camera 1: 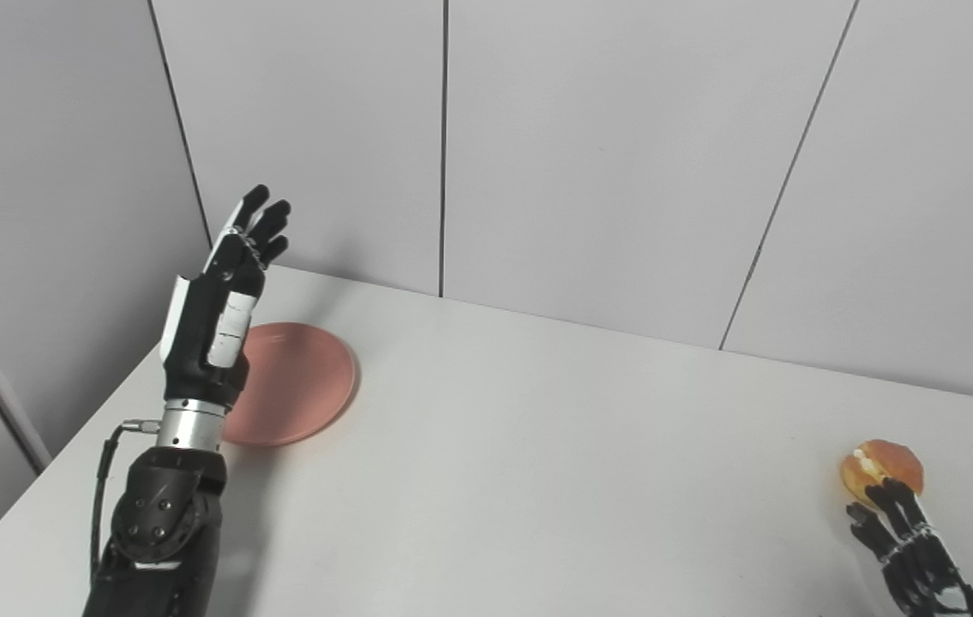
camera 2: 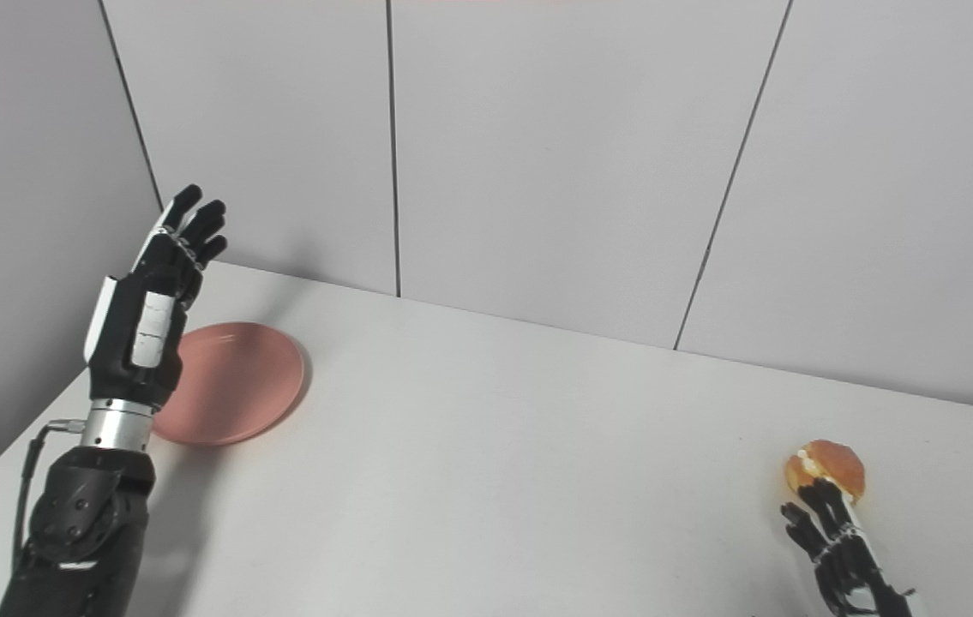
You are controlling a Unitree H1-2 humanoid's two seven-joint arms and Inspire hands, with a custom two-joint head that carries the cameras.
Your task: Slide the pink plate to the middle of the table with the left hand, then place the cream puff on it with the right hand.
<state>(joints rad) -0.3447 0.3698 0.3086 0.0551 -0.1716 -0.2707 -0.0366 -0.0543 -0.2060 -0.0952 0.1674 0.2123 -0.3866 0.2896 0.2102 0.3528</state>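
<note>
The pink plate [camera 1: 297,386] lies flat near the table's far left corner. My left hand [camera 1: 225,296] is raised above the plate's left edge, fingers stretched upward and apart, holding nothing. The cream puff [camera 1: 882,467], golden brown with cream showing, sits on the table at the right, nearer the back than the front. My right hand [camera 1: 910,540] is at the bottom right, fingers spread and pointing at the puff, with fingertips at its near side; it is not closed on it.
The white table [camera 1: 537,480] runs to a grey panel wall [camera 1: 606,154] at the back. The table's left edge [camera 1: 66,446] drops off close beside the plate.
</note>
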